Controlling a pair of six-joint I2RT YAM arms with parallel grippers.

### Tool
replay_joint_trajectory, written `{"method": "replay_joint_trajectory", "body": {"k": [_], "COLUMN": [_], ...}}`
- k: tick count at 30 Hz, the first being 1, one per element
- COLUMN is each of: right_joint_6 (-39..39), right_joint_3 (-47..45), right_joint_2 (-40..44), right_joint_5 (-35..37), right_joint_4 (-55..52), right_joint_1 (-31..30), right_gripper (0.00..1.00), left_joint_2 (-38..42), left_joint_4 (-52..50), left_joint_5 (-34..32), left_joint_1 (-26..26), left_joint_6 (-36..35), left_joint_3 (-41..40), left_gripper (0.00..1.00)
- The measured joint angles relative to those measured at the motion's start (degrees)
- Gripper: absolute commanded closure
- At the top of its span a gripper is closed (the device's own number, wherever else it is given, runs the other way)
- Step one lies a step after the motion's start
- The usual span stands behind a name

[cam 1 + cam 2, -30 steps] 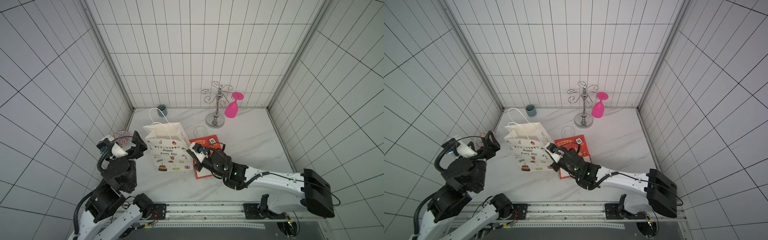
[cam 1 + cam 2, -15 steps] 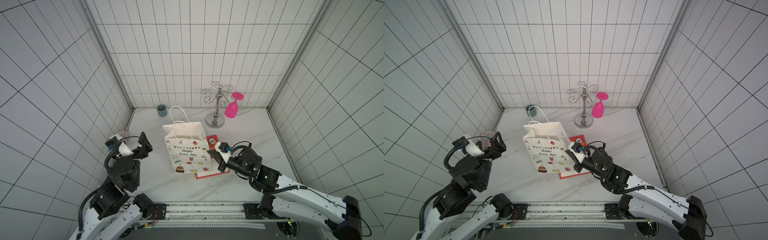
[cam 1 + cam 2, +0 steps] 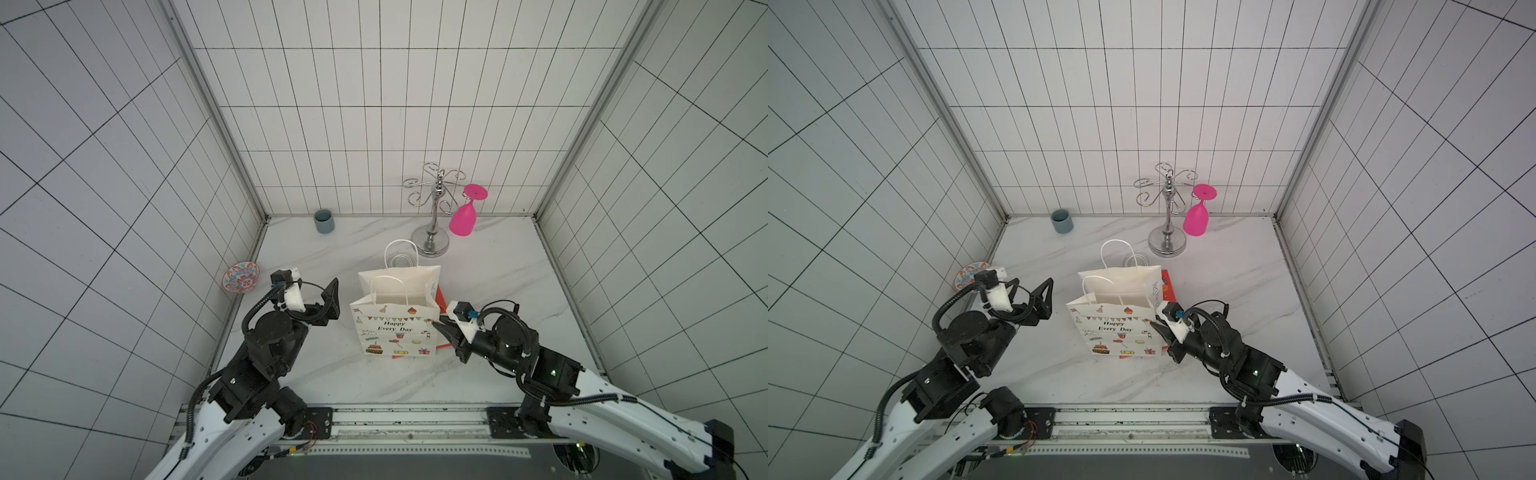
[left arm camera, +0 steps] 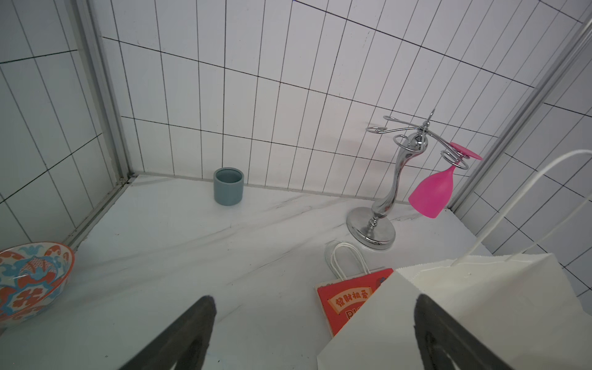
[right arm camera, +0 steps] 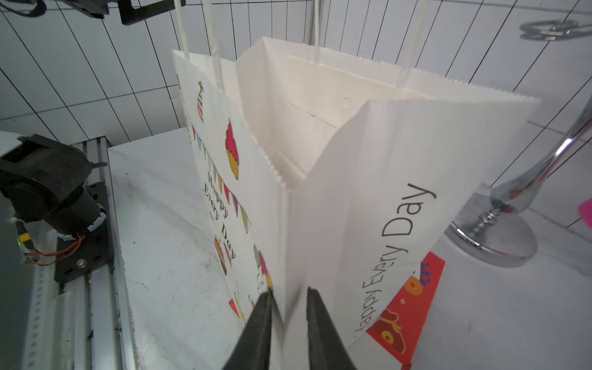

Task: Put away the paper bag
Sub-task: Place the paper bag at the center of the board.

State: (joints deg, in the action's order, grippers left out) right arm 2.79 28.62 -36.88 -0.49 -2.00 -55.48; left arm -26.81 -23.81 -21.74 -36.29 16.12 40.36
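Two bags share the marble bench [image 3: 332,374], and only the white paper bag [image 3: 395,332] concerns you. It stands upright at the middle of the bench with its mouth open and its handles up. Its base overlaps a red bag [image 4: 349,304] that lies flat beneath it, on the far right side. Far right of both stands a chrome glass rack [image 3: 434,224] with a pink glass [image 3: 462,220] hanging upside down from it. A patterned bowl [image 3: 241,277] rests at the left wall, and a small grey-blue cup [image 3: 324,221] sits against the far wall.

Your left gripper [image 4: 314,301] hovers just left of the bag with its jaws spread wide, holding nothing. Your right gripper [image 5: 288,293] is at the bag's near right corner, low down. Its jaws stand a little apart on either side of the corner fold, and they pinch the paper between them.

You appear to be at the flattening step, since the bag is fully open and upright. Next you will likely need both sides worked together: push the side gussets inward so the front and back panels meet. Keep contact light, because an empty bag tips or slides easily.
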Motion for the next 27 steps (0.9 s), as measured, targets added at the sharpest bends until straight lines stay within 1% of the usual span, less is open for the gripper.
{"method": "replay_joint_trajectory", "body": {"k": [2, 4, 8, 12, 15, 18, 21, 24, 27], "right_joint_6": [-0.61, -1.05, -1.68, -1.90, -1.88, -1.79, -1.55, -1.29, -1.14], "right_joint_3": [0.00, 0.02, 0.17, 0.17, 0.17, 0.17, 0.17, 0.17, 0.17], "right_joint_2": [0.20, 0.20, 0.35, 1.84, 3.32, 4.17, 4.46, 4.48, 4.50], "right_joint_5": [0.02, -0.02, -0.07, -0.02, 0.39, 1.03, 1.29, 1.49, 1.66], "right_joint_4": [-1.27, -2.91, -7.21, -9.75, -10.47, -10.80, -10.88, -11.04, -11.13], "right_joint_1": [0.00, 0.00, 0.00, 0.00, 0.00, 0.00, 0.00, 0.00, 0.00], "right_gripper": [0.48, 0.45, 0.44, 0.42, 0.42, 0.42, 0.42, 0.42, 0.42], "left_joint_2": [-0.39, -1.31, -4.61, -9.46, -13.16, -17.40, -22.69, -28.33, -32.13], "left_joint_4": [0.50, 0.46, -1.55, -6.47, -11.32, -15.39, -19.04, -23.50, -27.28], "left_joint_5": [3.32, 7.98, 18.86, 29.57, 37.24, 40.30, 41.53, 44.41, 46.66], "left_joint_1": [0.02, 0.04, 0.04, 0.04, 0.02, 0.02, 0.02, 0.02, -0.07], "left_joint_6": [-2.43, -6.16, -15.80, -27.02, -35.74, -40.81, -44.09, -47.17, -49.99], "left_joint_3": [0.20, 1.25, 7.06, 15.76, 20.39, 23.85, 27.74, 31.50, 32.09], "left_gripper": [0.02, 0.02, 0.02, 0.02, 0.02, 0.02, 0.02, 0.02, 0.02]}}
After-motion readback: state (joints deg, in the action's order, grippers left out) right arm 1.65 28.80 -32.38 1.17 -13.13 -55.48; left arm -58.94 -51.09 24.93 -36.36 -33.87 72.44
